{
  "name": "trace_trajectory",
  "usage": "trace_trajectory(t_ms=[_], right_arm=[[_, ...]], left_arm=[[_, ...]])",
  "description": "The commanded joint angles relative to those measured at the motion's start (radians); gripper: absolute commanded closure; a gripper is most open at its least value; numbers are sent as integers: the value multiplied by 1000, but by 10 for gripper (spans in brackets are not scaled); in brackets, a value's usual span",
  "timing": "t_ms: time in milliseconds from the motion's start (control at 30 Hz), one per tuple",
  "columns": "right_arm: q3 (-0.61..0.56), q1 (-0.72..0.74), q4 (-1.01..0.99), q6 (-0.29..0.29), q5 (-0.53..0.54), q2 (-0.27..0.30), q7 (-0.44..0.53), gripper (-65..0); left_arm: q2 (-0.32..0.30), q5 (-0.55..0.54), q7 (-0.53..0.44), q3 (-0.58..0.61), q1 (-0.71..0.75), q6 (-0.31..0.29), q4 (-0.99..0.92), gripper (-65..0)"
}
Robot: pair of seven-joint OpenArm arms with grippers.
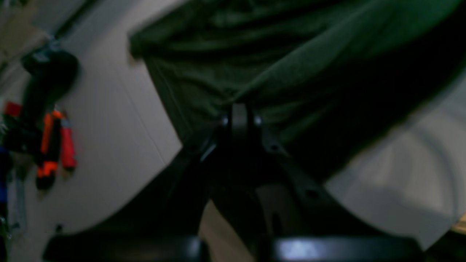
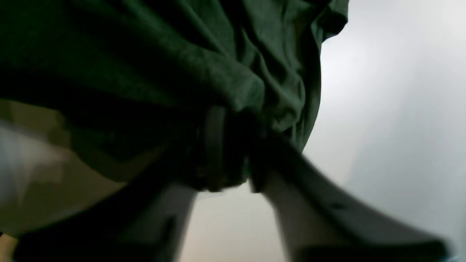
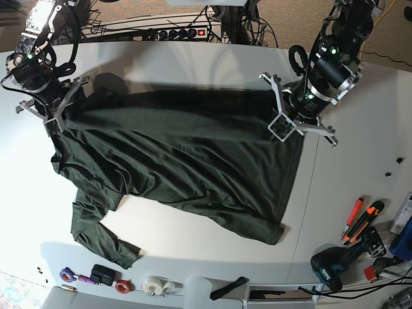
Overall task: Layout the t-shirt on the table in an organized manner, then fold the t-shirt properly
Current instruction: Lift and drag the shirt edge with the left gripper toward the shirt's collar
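- Green knit, the shirt (image 3: 180,161) lies spread across the middle of the table (image 3: 193,64), its top edge lifted between the two arms and its body slanting down toward the near right.
- White tabletop shows bare along the far edge behind the shirt, and in a broad strip on the right past the seam (image 3: 308,212).
- Near-left room is smaller: one sleeve (image 3: 96,232) trails toward the front edge, its cuff close to the tape rolls (image 3: 154,285) lined up there.
- Tools (image 3: 360,219) and a drill (image 3: 338,261) crowd the near-right corner, well apart from the hem corner (image 3: 273,233).
- Left gripper (image 3: 283,122) sits at the shirt's far-right corner; in its wrist view the jaws are pinched together on a fold of the cloth (image 1: 233,72), which fans upward from the tips (image 1: 238,112).
- Right gripper (image 3: 55,106) sits at the far-left corner, near the table's left edge.
- In its wrist view the cloth (image 2: 164,65) is bunched against the fingers (image 2: 214,145), which are nearly shut and pinching it.
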Motion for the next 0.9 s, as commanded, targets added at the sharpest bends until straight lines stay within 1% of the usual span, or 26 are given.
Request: trace_trajectory(t_ms=[0, 33, 100, 133, 167, 233, 300, 367, 467, 500, 567, 633, 767, 867], right_arm=[[2, 1, 16, 12, 14, 15, 12, -202], [2, 1, 16, 12, 29, 15, 11, -232], [2, 2, 16, 12, 54, 15, 12, -237], [2, 2, 16, 12, 58, 15, 13, -237], [3, 2, 16, 12, 57, 15, 16, -237], [13, 2, 18, 12, 44, 18, 15, -237], [53, 2, 18, 11, 31, 18, 14, -237], [132, 1, 18, -3, 35, 17, 13, -237], [265, 0, 15, -6, 54, 14, 7, -237], [299, -5, 9, -6, 88, 15, 7, -237], [340, -10, -25, -6, 181, 14, 2, -237], [344, -10, -93, -6, 244, 15, -3, -237], [344, -6, -294, -5, 366, 15, 2, -238], [344, -4, -422, -1, 442, 15, -8, -256]], left_arm=[[-4, 8, -16, -5, -3, 7, -3, -15], [-4, 14, -16, -5, -4, 7, -22, -97], [-4, 26, -16, -5, -3, 10, -48, -242], [-4, 34, -16, -5, -3, 21, -53, -283], [-4, 42, -16, -5, -4, 40, -53, -296], [-4, 69, -18, -5, -4, 49, -53, -296], [-8, 76, -16, -5, -3, 48, -53, -296], [-9, 76, -16, -5, 0, 40, -53, -295], [-8, 47, -17, -5, 0, 25, -53, -294], [-8, 30, -16, -5, 0, 10, -53, -294], [-8, -10, -18, -5, 0, 6, -53, -294], [-6, -30, -27, -5, -1, 4, -53, -294], [-3, -29, -26, -5, -1, -17, -53, -294], [-3, -29, -27, -5, -1, -24, -53, -294]])
